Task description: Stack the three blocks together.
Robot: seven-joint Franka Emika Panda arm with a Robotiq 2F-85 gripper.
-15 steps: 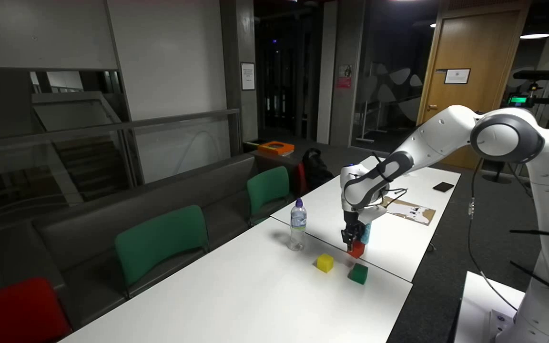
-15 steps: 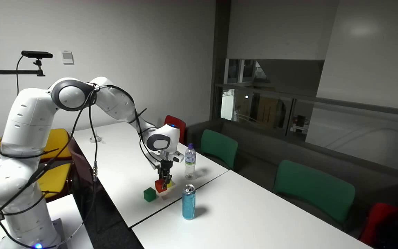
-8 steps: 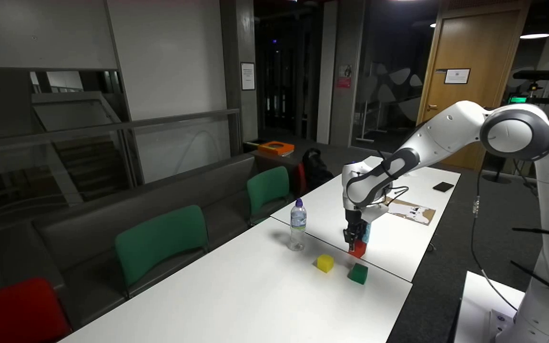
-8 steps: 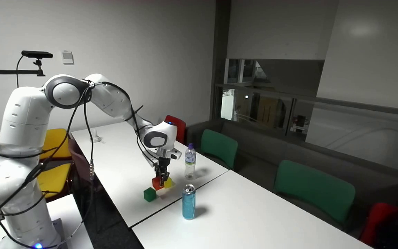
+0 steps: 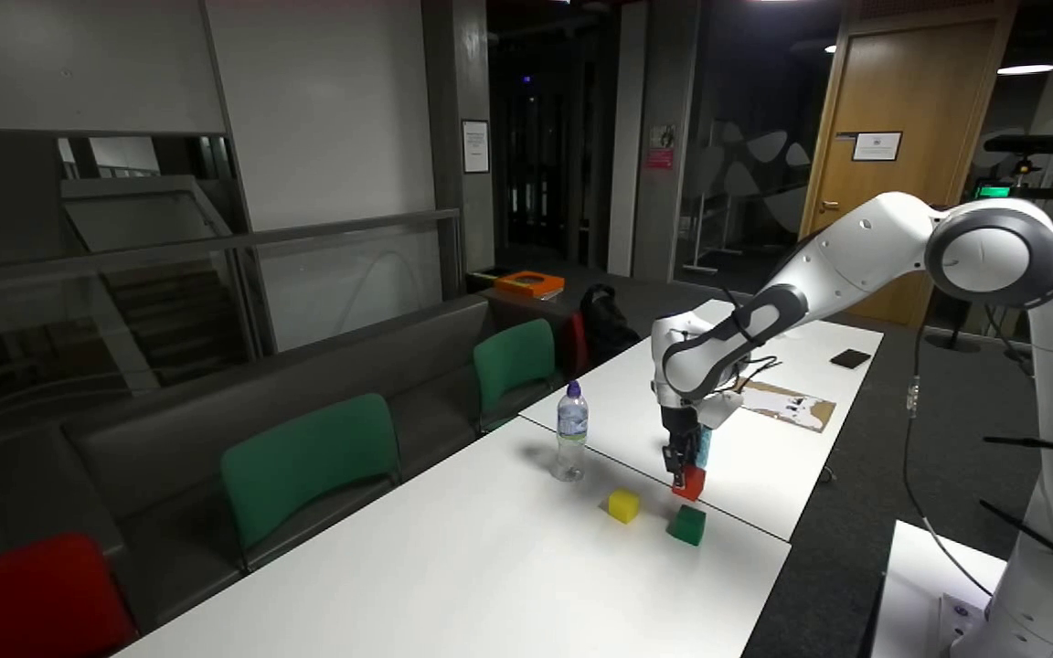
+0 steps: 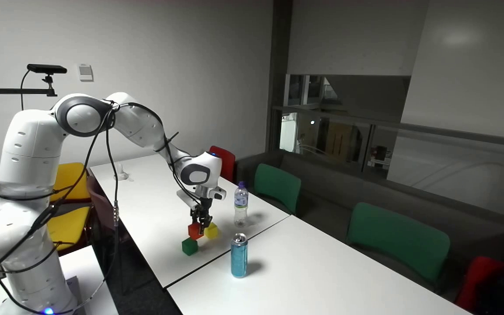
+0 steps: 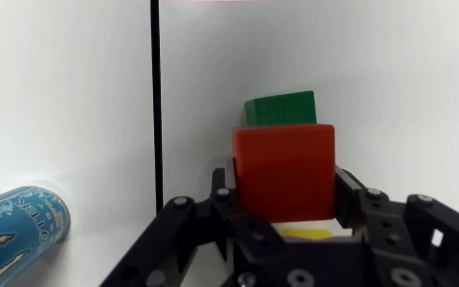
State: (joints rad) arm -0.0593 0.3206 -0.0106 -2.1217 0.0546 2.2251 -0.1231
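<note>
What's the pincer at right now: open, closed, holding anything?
Pincer: closed, holding the red block by two opposite sides.

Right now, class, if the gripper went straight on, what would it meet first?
Probably the green block, which the held red block partly hides in the wrist view; depth and alignment are unclear.

Red block [image 7: 285,171], between the jaws: smooth, matt. Blue can [image 7: 18,235], beside them, apart: glossy printed metal. Tabletop [image 7: 397,99], below them: smooth, faint sheen.
</note>
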